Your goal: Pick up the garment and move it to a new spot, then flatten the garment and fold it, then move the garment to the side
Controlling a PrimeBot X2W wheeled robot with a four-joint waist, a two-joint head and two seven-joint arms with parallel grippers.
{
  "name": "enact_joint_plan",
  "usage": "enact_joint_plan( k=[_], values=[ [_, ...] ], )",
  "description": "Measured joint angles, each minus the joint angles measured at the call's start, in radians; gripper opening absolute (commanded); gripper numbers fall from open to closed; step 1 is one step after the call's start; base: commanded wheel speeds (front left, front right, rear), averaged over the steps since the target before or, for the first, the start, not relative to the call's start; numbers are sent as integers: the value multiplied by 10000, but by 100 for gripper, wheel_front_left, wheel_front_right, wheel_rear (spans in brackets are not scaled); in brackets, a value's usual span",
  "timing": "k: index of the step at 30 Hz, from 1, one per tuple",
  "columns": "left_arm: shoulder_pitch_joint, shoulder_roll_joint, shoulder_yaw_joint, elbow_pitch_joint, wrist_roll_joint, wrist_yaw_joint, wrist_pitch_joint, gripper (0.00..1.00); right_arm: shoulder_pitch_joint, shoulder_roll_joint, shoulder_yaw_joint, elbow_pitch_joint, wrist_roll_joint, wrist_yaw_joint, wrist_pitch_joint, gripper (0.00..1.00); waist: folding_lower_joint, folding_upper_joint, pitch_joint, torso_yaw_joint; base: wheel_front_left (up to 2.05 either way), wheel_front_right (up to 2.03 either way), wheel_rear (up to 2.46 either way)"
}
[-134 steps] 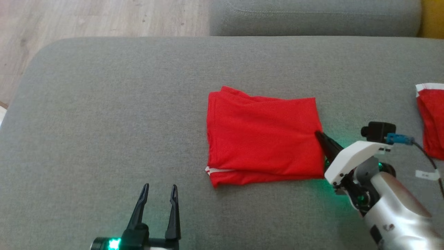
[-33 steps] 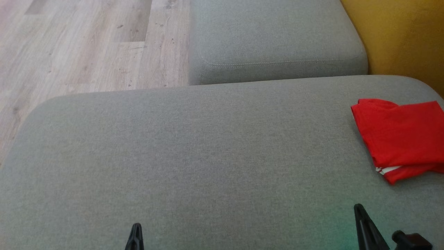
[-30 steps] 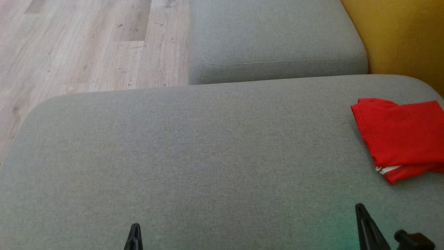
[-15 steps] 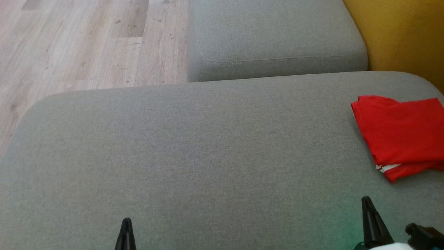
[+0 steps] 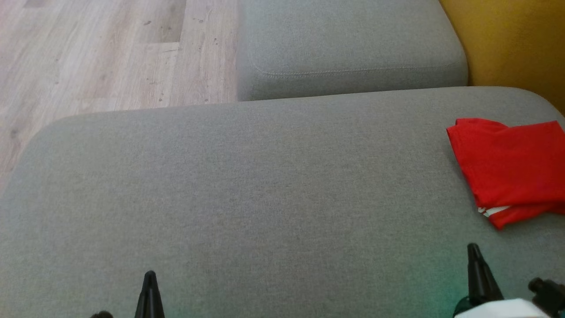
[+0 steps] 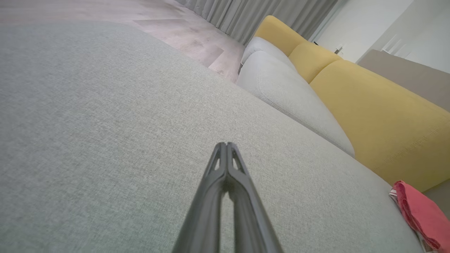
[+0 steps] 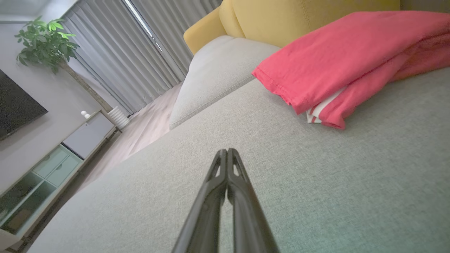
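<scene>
Head view: folded garment (image 5: 507, 163) lies apart, beyond the right hand (image 5: 473, 248).

The garment (image 5: 507, 168) now lies far right on the cushion (image 5: 265, 198); the right gripper (image 5: 473, 247) is off it, and the left gripper (image 5: 149, 276) is now closed.

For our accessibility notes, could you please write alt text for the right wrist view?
A folded red garment with white stripes lies on a grey sofa cushion, upper right in the view, apart from the shut, empty right gripper at bottom centre. Behind are a yellow backrest and curtains.
</scene>
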Motion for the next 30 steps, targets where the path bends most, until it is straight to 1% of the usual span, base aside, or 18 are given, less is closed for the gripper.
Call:
enact_joint_plan(
  k=[5, 13, 19, 24, 25, 30],
  values=[
    [-154, 15, 48, 52, -579, -75, 138, 0, -318, 0, -88, 15, 623, 0, 123, 0, 0, 0, 45, -13, 0, 0, 0],
    [-406, 21, 194, 84, -1517, -190, 330, 0, -379, 0, -157, 73, 1616, 0, 267, 0, 0, 0, 117, -34, 0, 0, 0],
    [-503, 36, 364, 159, -2224, -355, 516, 0, -703, 0, -217, 119, 2364, 0, 460, 0, 0, 0, 171, -50, 0, 0, 0],
    [-783, 40, 426, 228, -2796, -368, 631, 0, -729, 0, -272, 138, 2980, 0, 612, 0, 0, 0, 216, -62, 0, 0, 0],
    [-811, 40, 451, 232, -2909, -447, 665, 0, -731, 0, -286, 140, 3106, 0, 646, 0, 0, 0, 225, -65, 0, 0, 0],
    [-835, 42, 650, 293, -3492, -535, 782, 0, -871, 0, -357, 186, 3726, 0, 780, 0, 0, 0, 271, -78, 0, 0, 0]
  ],
)
